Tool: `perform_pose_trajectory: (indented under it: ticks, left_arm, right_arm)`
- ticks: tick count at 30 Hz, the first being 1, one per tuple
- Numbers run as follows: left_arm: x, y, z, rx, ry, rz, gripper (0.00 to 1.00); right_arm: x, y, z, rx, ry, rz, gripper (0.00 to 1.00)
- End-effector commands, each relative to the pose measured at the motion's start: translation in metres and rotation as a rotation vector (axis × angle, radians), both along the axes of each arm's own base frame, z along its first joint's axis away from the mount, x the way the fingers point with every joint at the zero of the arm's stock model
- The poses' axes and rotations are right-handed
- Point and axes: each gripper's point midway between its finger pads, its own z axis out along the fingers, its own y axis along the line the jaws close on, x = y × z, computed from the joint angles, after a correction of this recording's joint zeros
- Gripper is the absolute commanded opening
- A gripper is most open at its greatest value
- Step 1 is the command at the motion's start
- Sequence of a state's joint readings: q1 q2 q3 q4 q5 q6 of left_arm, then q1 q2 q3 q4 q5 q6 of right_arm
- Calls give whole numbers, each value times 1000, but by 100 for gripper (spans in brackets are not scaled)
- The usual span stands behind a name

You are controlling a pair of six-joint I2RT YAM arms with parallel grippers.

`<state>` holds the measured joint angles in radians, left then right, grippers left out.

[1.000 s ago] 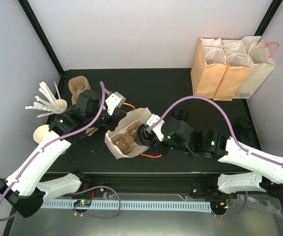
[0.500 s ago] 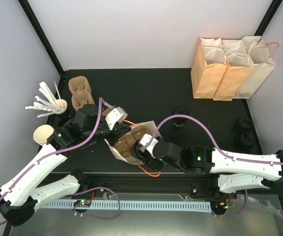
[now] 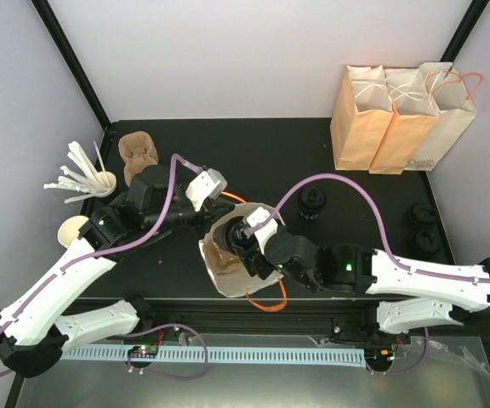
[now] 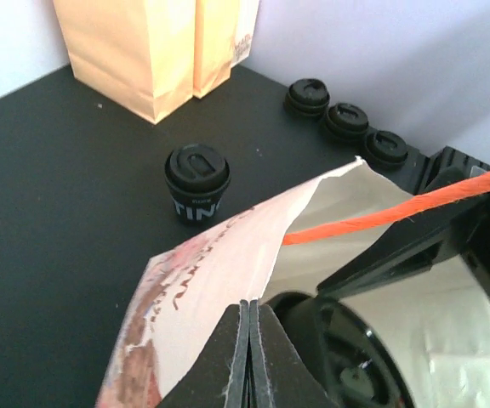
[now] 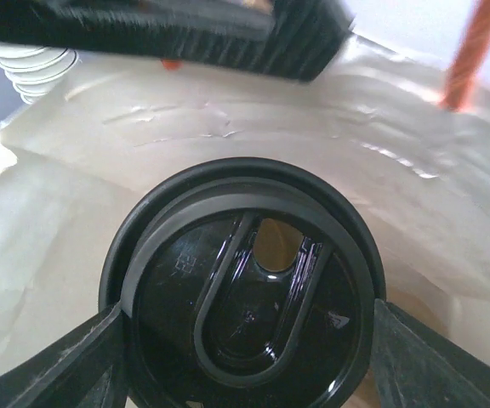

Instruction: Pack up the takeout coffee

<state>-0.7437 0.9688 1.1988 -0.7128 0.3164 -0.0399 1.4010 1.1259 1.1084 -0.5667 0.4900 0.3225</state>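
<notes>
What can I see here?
open bag: one, white, orange handles, table middle
held coffee cup: one, black, inside open bag
other coffee cup: one, black, on table
standing bags: three, tan and pale, far right
lid stacks: three, black, right edge
carrier stack: one, brown, far left
bagged carrier: one, brown, inside open bag
cutlery cup: one, white, left
paper cup stack: one, cream, left edge
left hand: one, black, pinching open bag's rim
right hand: one, black, gripping held coffee cup

Even, bright light with soft shadows; the coffee lid (image 5: 245, 289) gleams, and wrist views blur up close.
</notes>
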Motion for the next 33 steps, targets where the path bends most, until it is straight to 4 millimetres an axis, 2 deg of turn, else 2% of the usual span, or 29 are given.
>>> perform_pose_trajectory:
  ticks: [1, 4, 9, 16, 19, 23, 26, 30, 33]
  left_arm:
    - [2, -2, 32, -16, -102, -5, 2]
    - [-3, -7, 26, -15, -81, -33, 2]
    - [-13, -17, 11, -27, -40, -63, 2]
    - [-17, -18, 10, -47, -44, -41, 2]
    - [-18, -25, 2, -61, -31, -47, 2]
    - [-20, -36, -12, -63, 14, -43, 2]
    - [-15, -36, -16, -72, 49, 11, 2]
    - [-13, -36, -10, -103, 73, 49, 2]
    - [-11, -36, 0, -151, 85, 80, 2]
  right_arm:
    - [10, 6, -16, -12, 42, -91, 47]
    - [14, 6, -36, -27, 49, -133, 43]
    - [23, -4, -62, -57, 7, -196, 42]
    - [27, -22, -93, -117, 15, -272, 41]
    - [27, -20, -107, -73, 8, -264, 41]
    - [30, -25, -119, -31, 6, -303, 41]
    - [27, -26, -128, -27, -1, -278, 41]
    - [25, -27, -135, -30, -29, -260, 43]
    - [25, -27, -127, -49, -65, -286, 43]
